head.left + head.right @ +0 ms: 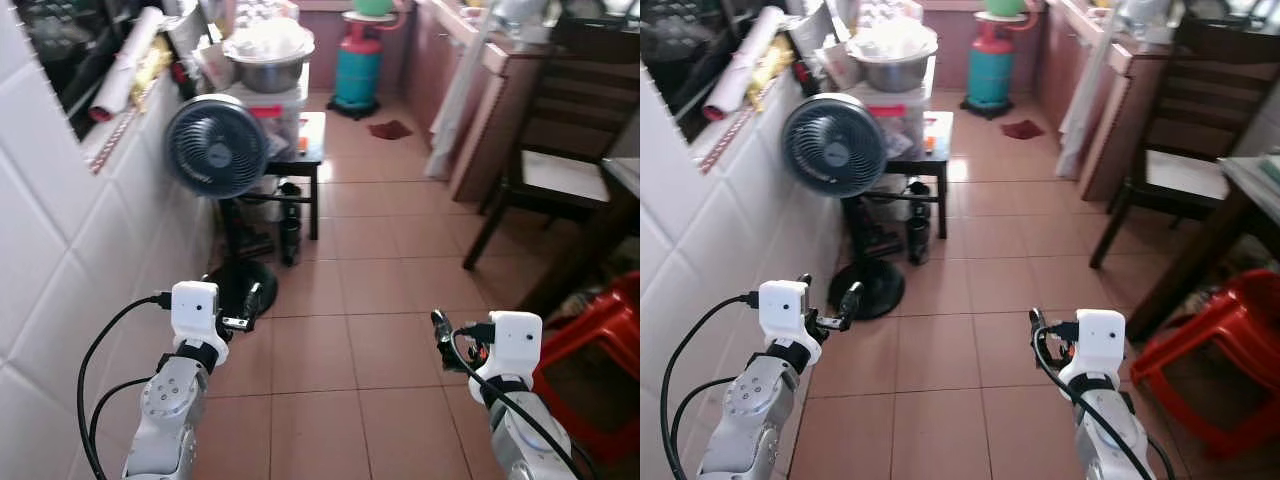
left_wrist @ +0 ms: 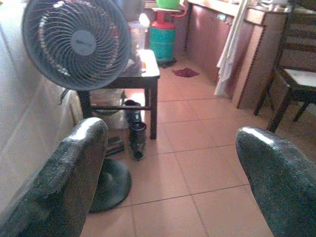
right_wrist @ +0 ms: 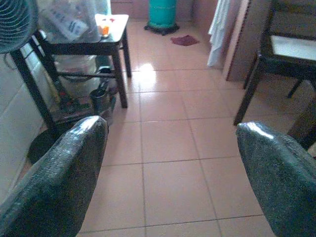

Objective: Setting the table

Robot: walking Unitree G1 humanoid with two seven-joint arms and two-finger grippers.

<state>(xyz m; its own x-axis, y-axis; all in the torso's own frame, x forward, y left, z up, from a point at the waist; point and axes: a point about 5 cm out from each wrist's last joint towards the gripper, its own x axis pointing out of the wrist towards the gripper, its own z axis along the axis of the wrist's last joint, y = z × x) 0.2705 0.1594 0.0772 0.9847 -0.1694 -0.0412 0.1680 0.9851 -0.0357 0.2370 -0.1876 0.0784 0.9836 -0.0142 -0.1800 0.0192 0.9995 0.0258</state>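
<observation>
Two grippers are raised before you over the tiled floor (image 1: 340,400), both spread wide and holding nothing: the left gripper (image 2: 168,182) with its fingers (image 2: 64,177) well apart, the right gripper (image 3: 168,182) likewise parted. In the head views your left gripper (image 1: 245,308) sits near the white tiled wall (image 1: 60,290), just this side of the fan's round base (image 1: 245,285); your right gripper (image 1: 445,335) hangs over bare tiles, with a red plastic stool (image 1: 600,350) just beside the right arm.

Next outward, the standing fan (image 1: 215,145) faces you on its black pole. Behind it stands a small dark side table (image 1: 305,150) with a metal bowl (image 1: 268,60) stacked on containers, and dark bottles (image 1: 290,230) on the floor beneath.

On your right, a dark wooden chair (image 1: 560,150) stands well ahead of the right gripper, and the corner of a table (image 1: 1255,180) shows at the frame edge beside it, well apart from both grippers. Whatever tableware lies on it cannot be made out.

Farthest, a teal gas cylinder (image 1: 357,65) stands at the end of the passage, with a dark red rag (image 1: 390,129) on the floor near it and a brown counter (image 1: 470,90) along the right.
</observation>
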